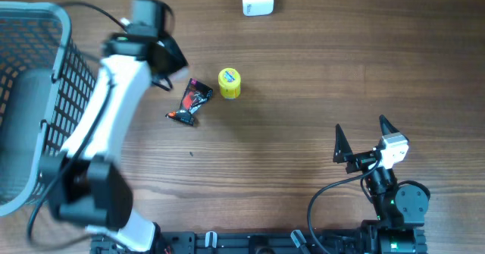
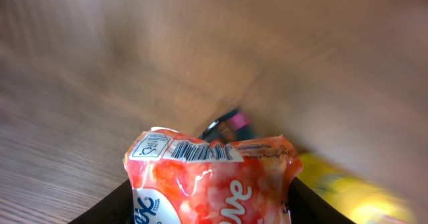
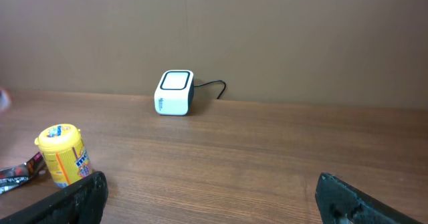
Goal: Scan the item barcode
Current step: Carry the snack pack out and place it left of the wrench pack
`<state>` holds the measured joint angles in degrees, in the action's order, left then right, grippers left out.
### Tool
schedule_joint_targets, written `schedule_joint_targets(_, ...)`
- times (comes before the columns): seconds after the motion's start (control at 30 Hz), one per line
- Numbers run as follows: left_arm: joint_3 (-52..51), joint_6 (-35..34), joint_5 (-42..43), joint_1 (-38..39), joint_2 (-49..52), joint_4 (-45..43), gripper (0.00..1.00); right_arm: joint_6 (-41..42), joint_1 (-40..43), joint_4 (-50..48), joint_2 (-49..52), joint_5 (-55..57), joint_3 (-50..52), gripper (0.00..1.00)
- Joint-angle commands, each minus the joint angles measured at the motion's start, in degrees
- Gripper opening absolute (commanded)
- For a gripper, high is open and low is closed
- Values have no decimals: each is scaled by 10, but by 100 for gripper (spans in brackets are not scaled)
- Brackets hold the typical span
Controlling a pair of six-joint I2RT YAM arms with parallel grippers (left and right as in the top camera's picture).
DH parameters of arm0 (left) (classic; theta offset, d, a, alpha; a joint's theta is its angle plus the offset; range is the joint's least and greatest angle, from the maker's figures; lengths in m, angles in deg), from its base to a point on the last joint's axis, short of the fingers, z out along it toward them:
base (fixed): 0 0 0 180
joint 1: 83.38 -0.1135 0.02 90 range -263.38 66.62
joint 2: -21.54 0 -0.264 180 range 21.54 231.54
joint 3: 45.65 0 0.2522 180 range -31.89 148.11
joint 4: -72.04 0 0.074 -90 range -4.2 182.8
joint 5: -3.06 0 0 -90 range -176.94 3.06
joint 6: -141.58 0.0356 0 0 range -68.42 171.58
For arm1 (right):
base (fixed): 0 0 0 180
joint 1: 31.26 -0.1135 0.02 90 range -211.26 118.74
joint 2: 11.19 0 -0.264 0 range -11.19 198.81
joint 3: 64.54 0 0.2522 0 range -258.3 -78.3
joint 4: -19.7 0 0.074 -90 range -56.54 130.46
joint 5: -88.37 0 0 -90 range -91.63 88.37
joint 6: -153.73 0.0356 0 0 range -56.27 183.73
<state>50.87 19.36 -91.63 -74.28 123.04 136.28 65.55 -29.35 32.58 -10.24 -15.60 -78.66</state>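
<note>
Clamping orange pkt (image 2: 210, 177), left gripper (image 2: 208, 210) blurs overhead; pkt bottom cut off; right gripper (image 1: 361, 125) spread wide.

Soft, even light falls from above on the wooden table (image 1: 303, 117), bright without glare. In the overhead view the yellow tub (image 1: 229, 83) is crisp and throws only a faint, short shadow; left of the yellow tub the left arm (image 1: 114, 95) is smeared, its dark end softest. In the left wrist view the table behind is streaked into blur, the yellow tub at the right is a hazy smudge, and left of it the orange packet (image 2: 207, 177) is sharp all over. The right wrist view is clear; below the tub the right gripper (image 3: 210, 190) shows dark, slightly soft fingers (image 3: 80, 198).
</note>
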Motion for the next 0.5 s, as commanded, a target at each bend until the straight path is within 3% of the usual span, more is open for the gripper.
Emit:
schedule_joint_targets(0.0, -40, -17, -6, 10, 30, -34, 55, -2, -2, -3, -1, -7, 1, 100)
schedule_joint_targets(0.23, -107, -17, -18, 23, 38, -102, 57, -2, -2, -3, -2, -7, 1, 100)
schedule_joint_targets(0.47, -112, -17, -65, -21, 40, -183, 59, -3, -2, -3, -1, -7, 1, 100)
